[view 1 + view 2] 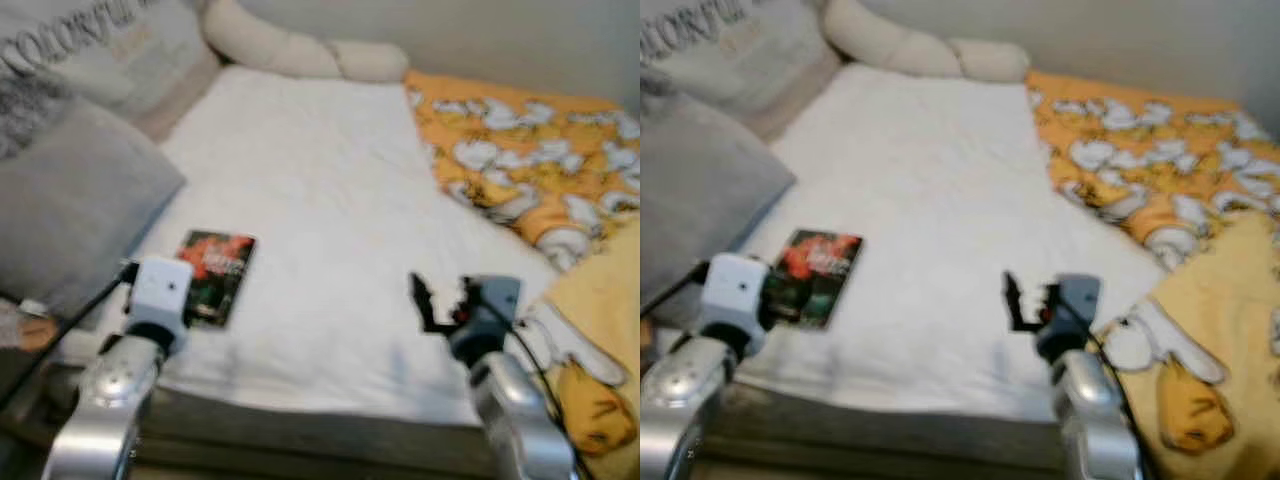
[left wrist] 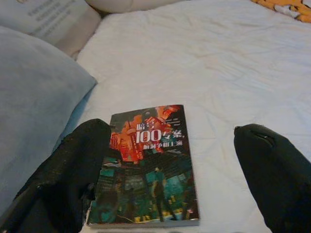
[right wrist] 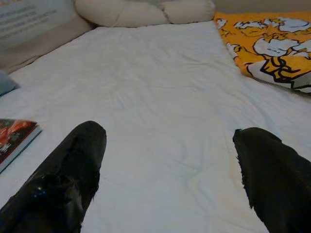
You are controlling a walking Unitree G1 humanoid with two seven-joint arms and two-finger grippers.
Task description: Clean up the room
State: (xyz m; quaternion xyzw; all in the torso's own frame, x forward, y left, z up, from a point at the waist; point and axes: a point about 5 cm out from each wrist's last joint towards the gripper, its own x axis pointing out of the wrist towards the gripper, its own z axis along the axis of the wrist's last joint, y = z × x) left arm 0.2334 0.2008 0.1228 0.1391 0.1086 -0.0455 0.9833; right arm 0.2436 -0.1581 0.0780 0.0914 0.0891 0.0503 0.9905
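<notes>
You had 1 book (image 2: pixel 148 167) left on the bed (image 1: pixel 330 150); left gripper (image 2: pixel 170 194) hovered spread over it, right gripper (image 3: pixel 167 179) spread, empty.

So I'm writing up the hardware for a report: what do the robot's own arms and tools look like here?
Both arms are shiny silver metal tubes. The left arm ends in a white boxy wrist block with a black cable trailing off it. The right arm ends in a grey and black wrist unit with a small red spot and dark cable. Each tool, left tool and right tool, has two thick, matte black, rounded fingers.

left gripper (image 2: pixel 170 170) fingers spread, right gripper (image 3: pixel 170 165) likewise
</notes>
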